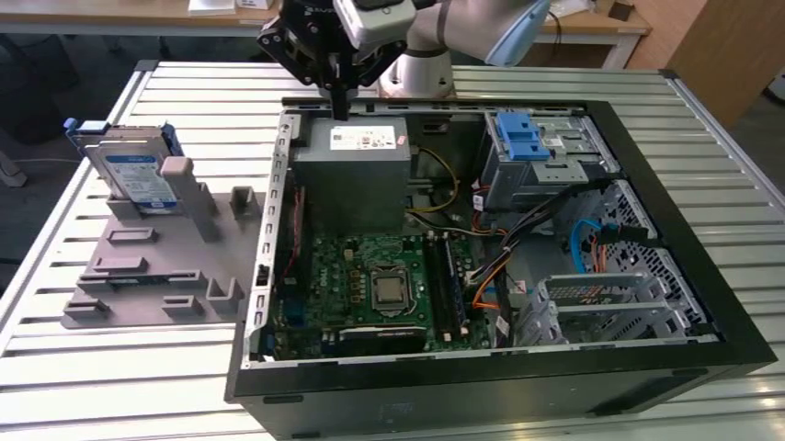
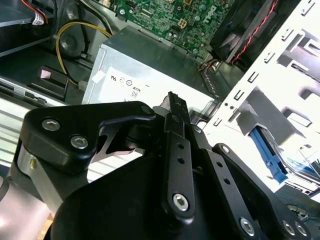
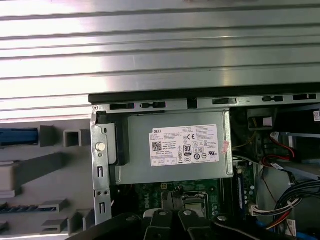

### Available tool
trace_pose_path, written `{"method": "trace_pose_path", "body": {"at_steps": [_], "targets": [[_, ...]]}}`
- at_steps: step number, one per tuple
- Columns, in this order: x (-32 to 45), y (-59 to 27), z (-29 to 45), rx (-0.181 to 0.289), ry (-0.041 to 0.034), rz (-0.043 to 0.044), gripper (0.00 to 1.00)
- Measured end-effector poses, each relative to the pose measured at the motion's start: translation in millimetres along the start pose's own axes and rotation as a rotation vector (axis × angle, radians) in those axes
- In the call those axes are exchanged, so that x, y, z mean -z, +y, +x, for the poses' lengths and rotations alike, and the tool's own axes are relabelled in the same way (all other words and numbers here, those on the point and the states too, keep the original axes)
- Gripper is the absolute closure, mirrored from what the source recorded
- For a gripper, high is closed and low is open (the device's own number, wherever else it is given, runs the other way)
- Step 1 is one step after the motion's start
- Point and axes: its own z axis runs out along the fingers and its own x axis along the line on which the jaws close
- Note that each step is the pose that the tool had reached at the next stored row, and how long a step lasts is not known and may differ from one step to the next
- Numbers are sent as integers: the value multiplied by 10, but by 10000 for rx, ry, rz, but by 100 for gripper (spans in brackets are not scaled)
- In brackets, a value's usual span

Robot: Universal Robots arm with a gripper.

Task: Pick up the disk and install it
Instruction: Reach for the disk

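The arm is cut off by the top edge of the exterior view, and there the gripper hangs with its 2 fingers pressed together on nothing, the tips just above the far edge of the grey power supply box. In the second wrist view the gripper's own black body covers the near half of the scene, and the box shows only in part behind it. The disk stands upright in a grey holder at the exterior view's left, well apart from the gripper; a post of the holder hides part of its label and its lower edge. In the first wrist view a blue piece is cut by the picture's edge, and I cannot tell what it is. The open computer case lies on a table of metal slats, with the green board and a cage with blue latch inside. Far behind are a wooden desk and a wooden cabinet.
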Motion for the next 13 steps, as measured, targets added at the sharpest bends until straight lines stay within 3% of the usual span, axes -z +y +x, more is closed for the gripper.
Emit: {"method": "trace_pose_path", "body": {"at_steps": [13], "targets": [[-6,-4,53,-1,0,0,89]]}}
